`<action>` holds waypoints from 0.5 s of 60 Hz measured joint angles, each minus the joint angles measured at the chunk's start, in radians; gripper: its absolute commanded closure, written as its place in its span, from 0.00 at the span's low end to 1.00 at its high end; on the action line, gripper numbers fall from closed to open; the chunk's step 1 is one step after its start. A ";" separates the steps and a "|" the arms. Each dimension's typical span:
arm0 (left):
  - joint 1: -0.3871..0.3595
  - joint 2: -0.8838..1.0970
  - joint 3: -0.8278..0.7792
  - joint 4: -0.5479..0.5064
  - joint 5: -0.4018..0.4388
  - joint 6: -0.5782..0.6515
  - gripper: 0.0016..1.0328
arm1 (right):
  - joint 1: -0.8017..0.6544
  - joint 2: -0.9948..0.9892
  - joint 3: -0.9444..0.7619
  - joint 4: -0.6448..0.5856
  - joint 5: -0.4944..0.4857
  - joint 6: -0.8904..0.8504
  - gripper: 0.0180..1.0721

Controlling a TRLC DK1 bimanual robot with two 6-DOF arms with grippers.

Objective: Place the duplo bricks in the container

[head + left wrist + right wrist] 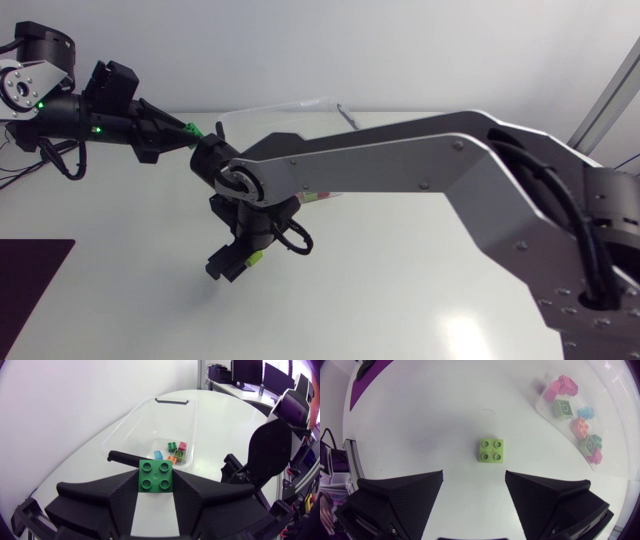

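My left gripper [156, 482] is shut on a dark green brick [156, 475] and holds it in the air near the clear container [150, 415]. Several coloured bricks [176, 452] lie inside that container. In the head view this gripper [186, 133] and its green brick [193, 127] are at the upper left, beside the container's edge [300, 104]. A lime brick [491, 450] lies on the table, studs up. My right gripper [473, 480] stands open just above and short of it. In the head view the right gripper [232, 262] hangs low, with the lime brick [256, 258] beside it.
A dark purple mat [30, 275] lies at the table's front left edge. My right arm [420, 165] stretches across the middle of the table and hides most of the container. The container's near corner with its bricks [572, 415] shows beyond the lime brick.
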State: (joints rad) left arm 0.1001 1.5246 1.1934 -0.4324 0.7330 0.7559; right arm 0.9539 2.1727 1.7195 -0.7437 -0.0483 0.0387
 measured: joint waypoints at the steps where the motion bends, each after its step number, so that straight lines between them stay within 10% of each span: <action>1: -0.002 0.001 0.002 0.008 0.002 -0.007 0.76 | 0.000 0.004 0.006 -0.003 0.000 -0.002 0.14; 21: -0.092 0.152 0.176 0.117 0.016 -0.154 0.72 | 0.000 0.068 0.076 -0.043 0.000 -0.014 0.14; 30: -0.131 0.278 0.274 0.117 0.010 -0.181 0.07 | 0.000 0.079 0.094 -0.047 0.000 -0.014 0.14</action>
State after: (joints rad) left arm -0.0307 1.8030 1.4673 -0.3149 0.7425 0.5751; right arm 0.9539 2.2517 1.8133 -0.7906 -0.0483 0.0242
